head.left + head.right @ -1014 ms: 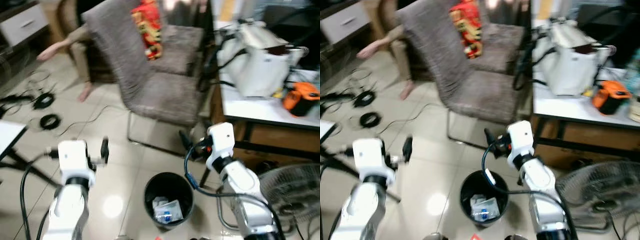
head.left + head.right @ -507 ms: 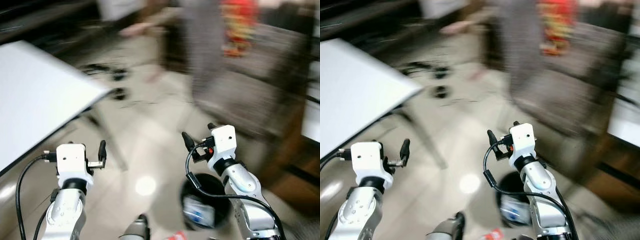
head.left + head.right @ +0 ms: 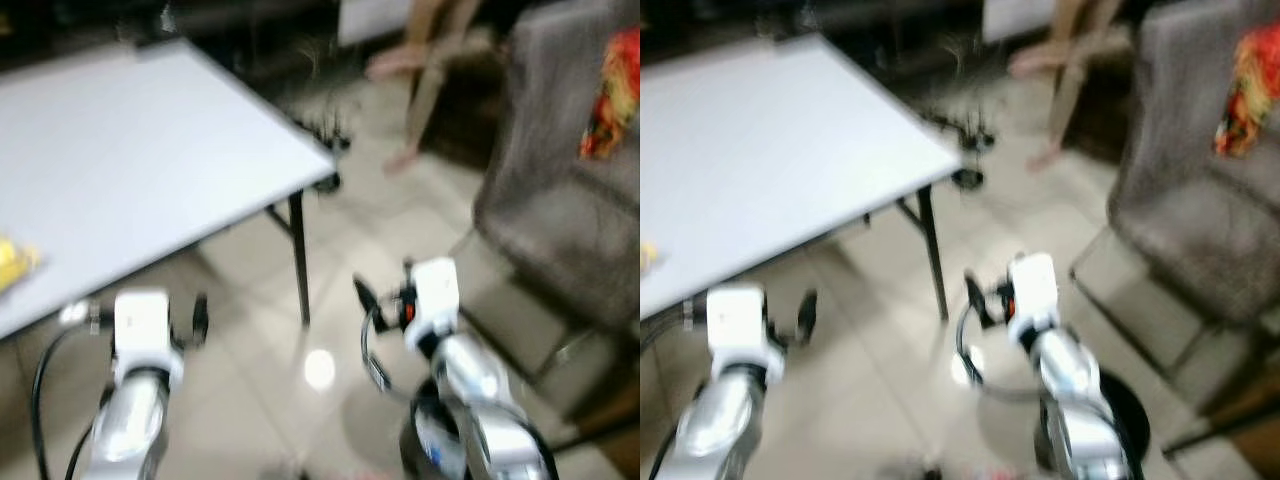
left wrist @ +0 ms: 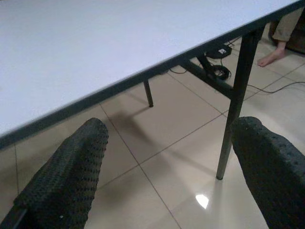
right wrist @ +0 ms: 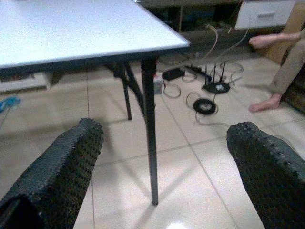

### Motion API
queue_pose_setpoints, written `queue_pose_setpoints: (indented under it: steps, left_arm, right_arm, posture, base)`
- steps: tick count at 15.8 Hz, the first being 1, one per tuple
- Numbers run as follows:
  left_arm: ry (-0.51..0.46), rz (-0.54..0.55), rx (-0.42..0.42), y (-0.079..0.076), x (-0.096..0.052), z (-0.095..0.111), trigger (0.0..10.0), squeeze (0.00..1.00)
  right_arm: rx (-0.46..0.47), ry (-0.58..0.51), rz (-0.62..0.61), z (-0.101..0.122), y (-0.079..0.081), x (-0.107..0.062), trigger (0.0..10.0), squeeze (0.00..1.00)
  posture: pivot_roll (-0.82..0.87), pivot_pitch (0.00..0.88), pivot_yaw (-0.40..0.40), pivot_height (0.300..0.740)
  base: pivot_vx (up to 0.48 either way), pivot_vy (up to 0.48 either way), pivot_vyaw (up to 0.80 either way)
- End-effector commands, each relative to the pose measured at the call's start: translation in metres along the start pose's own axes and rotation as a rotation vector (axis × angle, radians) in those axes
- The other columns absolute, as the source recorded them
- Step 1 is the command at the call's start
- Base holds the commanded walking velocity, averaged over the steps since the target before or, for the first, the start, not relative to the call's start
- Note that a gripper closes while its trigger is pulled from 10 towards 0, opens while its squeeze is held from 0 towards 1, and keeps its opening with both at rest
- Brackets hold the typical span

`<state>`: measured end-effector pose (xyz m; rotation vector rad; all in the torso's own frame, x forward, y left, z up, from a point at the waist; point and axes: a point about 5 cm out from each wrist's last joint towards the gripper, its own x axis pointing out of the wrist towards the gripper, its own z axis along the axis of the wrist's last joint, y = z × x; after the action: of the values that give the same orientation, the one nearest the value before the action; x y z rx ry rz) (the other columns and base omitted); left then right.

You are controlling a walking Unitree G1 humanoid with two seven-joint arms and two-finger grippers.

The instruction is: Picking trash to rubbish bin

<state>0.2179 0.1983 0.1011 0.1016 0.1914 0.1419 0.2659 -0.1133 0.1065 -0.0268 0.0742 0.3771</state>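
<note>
Left eye view: rubbish bin (image 3: 425, 455) below right hand (image 3: 385, 300).

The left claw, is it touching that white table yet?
Apart. The left wrist view shows the left claw open, bare floor between its fingers, with the white table edge well beyond them.

One table (image 3: 150, 150), two chairs (image 3: 560, 230) (grey), one bin (image 3: 1120, 425).

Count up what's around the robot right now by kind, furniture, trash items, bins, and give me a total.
Tables: 1, the white folding table
Chairs: 2, the grey upholstered chairs
Rubbish bins: 1, the black bin by the right arm
Yellow items on the table: 1, too blurred to identify
Red and yellow patterned items on a chair: 1
Total: 6
</note>
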Motion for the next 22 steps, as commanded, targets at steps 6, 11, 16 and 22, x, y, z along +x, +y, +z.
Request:
queue_pose_setpoints:
  steps: [6, 11, 16, 22]
  left_arm:
    - [0.045, -0.033, 0.011, -0.004, 0.0, -0.004, 10.0, 0.0]
    - [0.06, -0.028, 0.008, -0.005, -0.001, -0.006, 10.0, 0.0]
    - [0.085, -0.02, -0.019, -0.006, -0.004, -0.011, 10.0, 0.0]
    - [0.111, -0.029, -0.063, -0.007, -0.003, -0.015, 10.0, 0.0]
  right_arm:
    - [0.015, 0.003, -0.018, 0.002, -0.003, -0.006, 10.0, 0.0]
    - [0.009, 0.015, -0.012, 0.001, -0.002, -0.008, 10.0, 0.0]
    - [0.009, 0.028, -0.006, 0.0, -0.003, -0.011, 10.0, 0.0]
    - [0.02, 0.043, -0.012, -0.001, -0.005, -0.012, 10.0, 0.0]
  posture:
    - [-0.04, 0.124, 0.066, 0.74]
    - [-0.04, 0.131, 0.06, 0.74]
    - [-0.04, 0.141, 0.051, 0.74]
    - [-0.05, 0.146, 0.045, 0.74]
  base:
    - [0.0, 0.0, 0.49]
    - [0.0, 0.0, 0.78]
    - [0.0, 0.0, 0.8]
    - [0.0, 0.0, 0.13]
